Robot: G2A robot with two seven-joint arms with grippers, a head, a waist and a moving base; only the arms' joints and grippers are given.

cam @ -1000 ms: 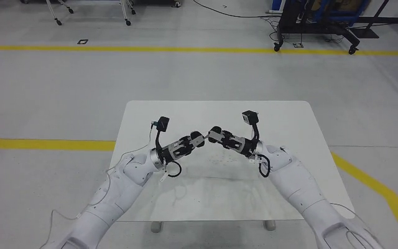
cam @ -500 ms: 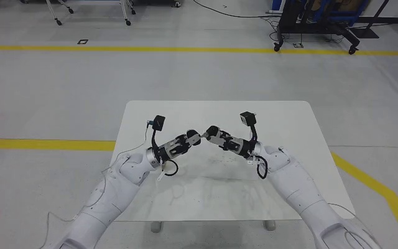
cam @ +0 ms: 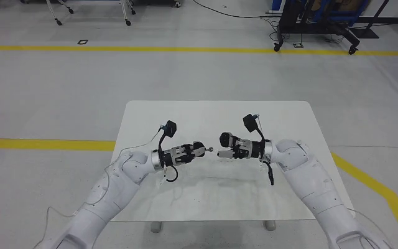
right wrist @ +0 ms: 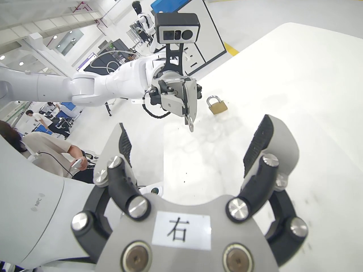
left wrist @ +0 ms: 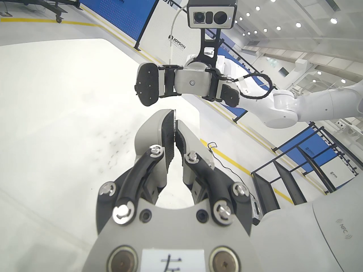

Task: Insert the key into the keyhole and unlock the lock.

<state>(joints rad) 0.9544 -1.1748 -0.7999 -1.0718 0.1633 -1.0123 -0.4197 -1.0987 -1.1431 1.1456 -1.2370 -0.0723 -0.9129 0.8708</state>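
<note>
My left gripper [left wrist: 175, 120] is shut on a small metal key [right wrist: 190, 124], which sticks out past its fingertips. From above, the key [cam: 211, 149] points toward my right gripper [cam: 222, 145]. That right gripper [right wrist: 195, 142] hovers open a short way off, with nothing between its fingers. A brass padlock [right wrist: 217, 106] with a silver shackle lies flat on the white table [cam: 280, 118], beyond the left gripper [right wrist: 188, 106] in the right wrist view. Both grippers hang above the table's middle, facing each other.
The right gripper [left wrist: 188, 91] faces the left wrist camera with its black pads spread. The tabletop [right wrist: 297, 80] around the padlock is bare white with faint scuff marks. Yellow floor lines and racks lie beyond the table edges.
The two grippers were tip to tip over the table's middle. They have drawn apart sideways and lowered a little; the key stays with the left gripper and the right one stands open.
</note>
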